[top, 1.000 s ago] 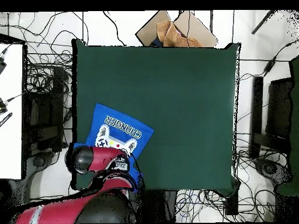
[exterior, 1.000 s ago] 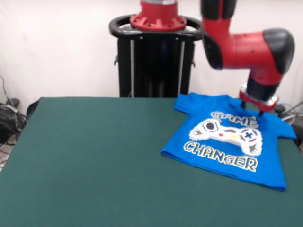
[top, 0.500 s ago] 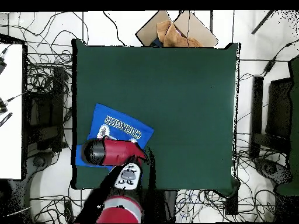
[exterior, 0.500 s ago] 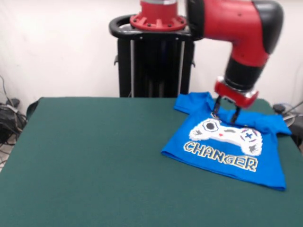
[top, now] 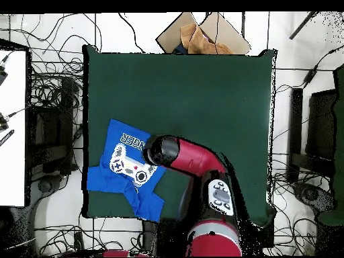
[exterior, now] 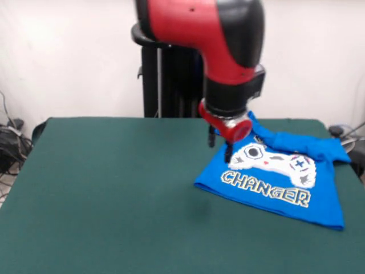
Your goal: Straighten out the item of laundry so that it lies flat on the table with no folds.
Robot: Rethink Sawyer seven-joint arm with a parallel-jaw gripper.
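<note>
Arm swung from the shirt's collar side across to its sleeve edge nearer the worktop's middle; collar area now bunched.

Hand (exterior: 220, 144) hangs low over the edge of the blue shirt (exterior: 279, 182), two dark tips showing below the red wrist ring; cannot tell how far apart they are or whether they pinch any cloth. Shirt lies print-up at one side of the green worktop (exterior: 114, 188), close to the corner nearest the robot's base in the overhead view (top: 124, 164). Upper part is rucked, with the "GAME" line hidden in a fold; the hem looks flat. Judgement: take the loose sleeve edge only, then draw outward, low and slow, so the hem side stays put.
</note>
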